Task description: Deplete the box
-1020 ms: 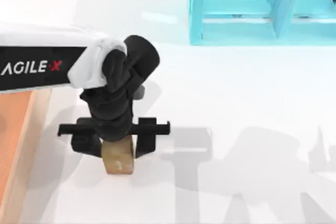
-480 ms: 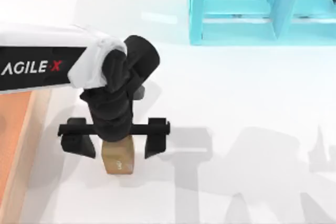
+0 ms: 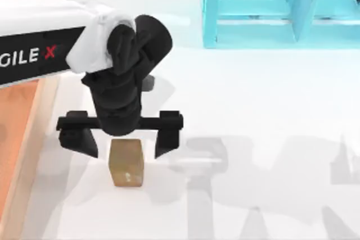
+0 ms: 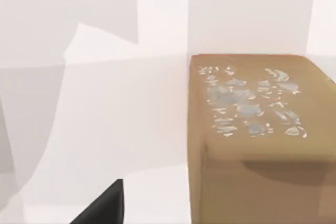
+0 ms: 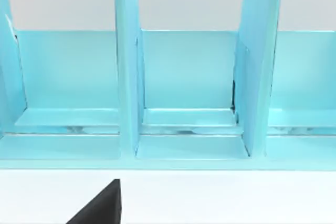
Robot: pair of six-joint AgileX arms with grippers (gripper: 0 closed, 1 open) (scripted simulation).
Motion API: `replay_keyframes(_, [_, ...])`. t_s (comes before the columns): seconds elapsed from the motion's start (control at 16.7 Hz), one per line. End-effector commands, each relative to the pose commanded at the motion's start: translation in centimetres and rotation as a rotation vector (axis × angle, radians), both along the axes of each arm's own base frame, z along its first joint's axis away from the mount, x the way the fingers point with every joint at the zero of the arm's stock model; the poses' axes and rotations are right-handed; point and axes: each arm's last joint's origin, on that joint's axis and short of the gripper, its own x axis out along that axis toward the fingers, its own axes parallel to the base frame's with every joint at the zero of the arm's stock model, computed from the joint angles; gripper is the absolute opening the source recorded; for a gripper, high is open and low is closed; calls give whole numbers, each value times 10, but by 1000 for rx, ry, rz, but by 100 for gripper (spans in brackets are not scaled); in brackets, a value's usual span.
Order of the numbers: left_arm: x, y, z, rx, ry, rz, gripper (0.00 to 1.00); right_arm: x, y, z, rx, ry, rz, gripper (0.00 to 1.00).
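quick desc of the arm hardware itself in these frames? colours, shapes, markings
In the top view, the left arm has a black link edged in white, lettered "GILE X" in white with a red X. A white shell caps its rounded black wrist. The left gripper is matte black: a straight crossbar carrying two blocky, tapering fingers. Each wrist view shows a black wedge-shaped finger tip.

Box (image 3: 22, 155) cut by left edge
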Motion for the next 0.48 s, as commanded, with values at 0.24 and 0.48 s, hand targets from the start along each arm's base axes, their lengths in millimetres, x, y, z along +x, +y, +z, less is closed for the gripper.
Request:
replay_keyframes(0.24, [-2,2,37,-4,-6,0,100,0,0,0,0,0,0,100])
replay_keyframes(0.48, [-2,2,39,-5,-7,1,100,0,0,0,0,0,0,100])
